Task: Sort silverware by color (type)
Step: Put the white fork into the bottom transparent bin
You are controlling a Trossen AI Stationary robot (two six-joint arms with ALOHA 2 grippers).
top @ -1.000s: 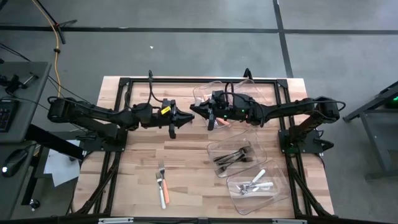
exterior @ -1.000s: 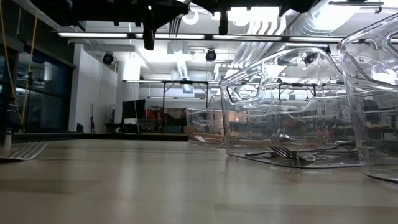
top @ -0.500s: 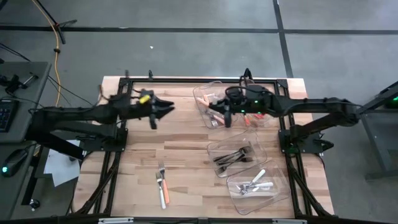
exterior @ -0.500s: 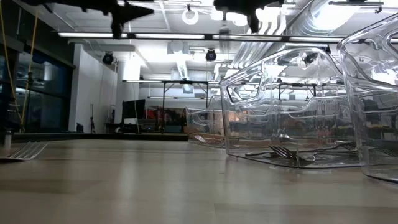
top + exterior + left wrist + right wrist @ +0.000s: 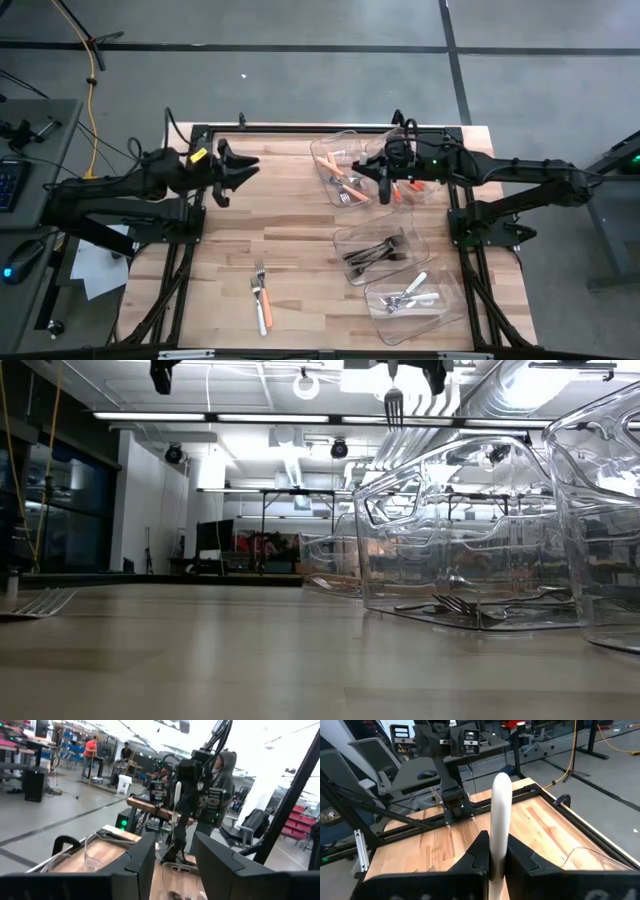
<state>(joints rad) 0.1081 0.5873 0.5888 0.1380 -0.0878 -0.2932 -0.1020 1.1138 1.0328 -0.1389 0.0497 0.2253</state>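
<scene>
My right gripper [image 5: 385, 180] hangs high over the far clear bins [image 5: 352, 165], shut on a white-handled fork [image 5: 500, 805]. The fork's metal head [image 5: 393, 405] points down below it. The far bins hold orange-handled silverware [image 5: 345, 172]. Dark pieces [image 5: 375, 250] lie in the middle bin, and white-handled ones [image 5: 410, 295] in the near bin. An orange-handled fork and a white-handled piece [image 5: 262, 300] lie flat on the wood near the front. My left gripper [image 5: 232, 170] is raised at the table's far left. It is open, with nothing between its fingers [image 5: 142, 865]. My right gripper pinches the fork's white handle [image 5: 498, 842] between its two fingers, which lie across it. The fork stands about upright and is lifted clear. Its handle end rises above the fingers and its tines hang below them.
Four clear bins line the table's right half, from the far middle to the near right. A black frame [image 5: 300, 128] runs around the table's edge. Bare wood [image 5: 290, 225] lies between the arms and along the left front. People stand far back in the room [image 5: 92, 747].
The two grippers stood tip to tip at the table's middle and have since parted. My left gripper has opened, risen and drawn back toward the left edge. My right gripper has pulled back toward the right, over the far bins, carrying the white-handled fork and rolling it upright.
</scene>
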